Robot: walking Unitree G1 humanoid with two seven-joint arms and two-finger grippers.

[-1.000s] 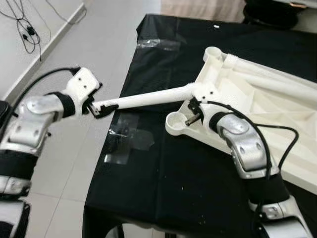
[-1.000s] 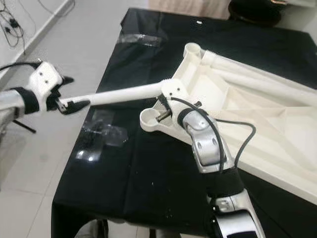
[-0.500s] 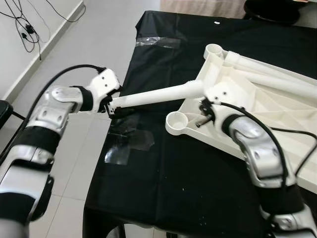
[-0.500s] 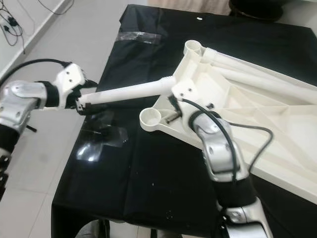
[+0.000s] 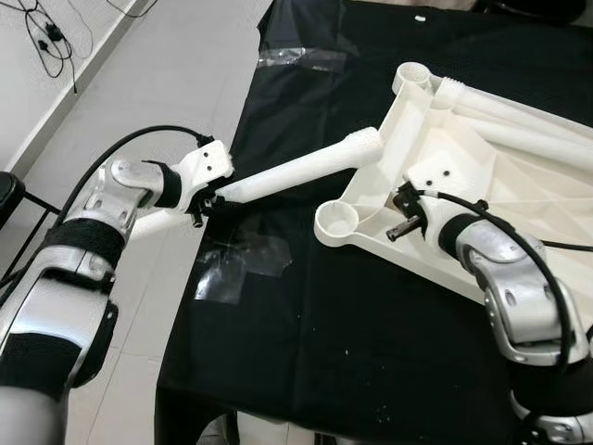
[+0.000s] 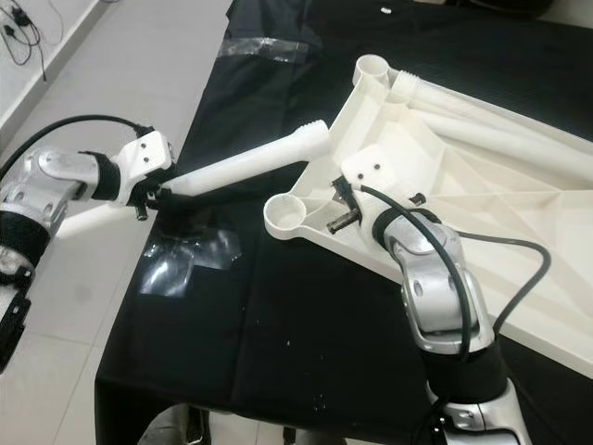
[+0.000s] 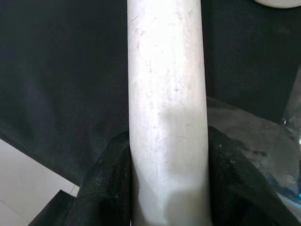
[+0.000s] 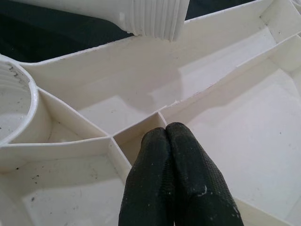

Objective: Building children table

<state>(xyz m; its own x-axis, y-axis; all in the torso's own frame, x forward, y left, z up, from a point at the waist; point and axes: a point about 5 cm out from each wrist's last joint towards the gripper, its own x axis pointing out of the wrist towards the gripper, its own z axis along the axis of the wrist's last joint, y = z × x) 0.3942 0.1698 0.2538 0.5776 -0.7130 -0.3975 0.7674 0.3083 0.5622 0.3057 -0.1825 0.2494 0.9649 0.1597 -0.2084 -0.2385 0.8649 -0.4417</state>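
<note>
The white plastic tabletop (image 5: 500, 176) lies upside down on the black-draped desk (image 5: 306, 324), ribbed underside up, which is what lets the corner sockets face the robot for the legs to be screwed in. The left pincer (image 5: 206, 199) is clamped around a white table leg (image 5: 296, 171) part-way along its length, its two black fingers (image 7: 106, 183) pressing on either side of the tube; holding it low on the shaft, out past the desk's edge, gives leverage to steer the far, threaded end, which hangs just beside the tabletop's rim between two corner sockets and not yet in either. The near socket (image 5: 335, 222) stands open and empty, and by my reading that is where this leg is meant to go. The right pincer (image 8: 171, 141) has its fingertips pressed together on nothing, resting down in the ribbed underside near that socket, most likely to pin the tabletop so it does not slide while the leg is worked in. Counted: one tabletop, one leg in hand, at least two more legs (image 5: 519, 111) lying along the tabletop's far side, two corner sockets visible (image 5: 414, 76), and some clear tape patches (image 5: 236, 269) stuck on the cloth.
</note>
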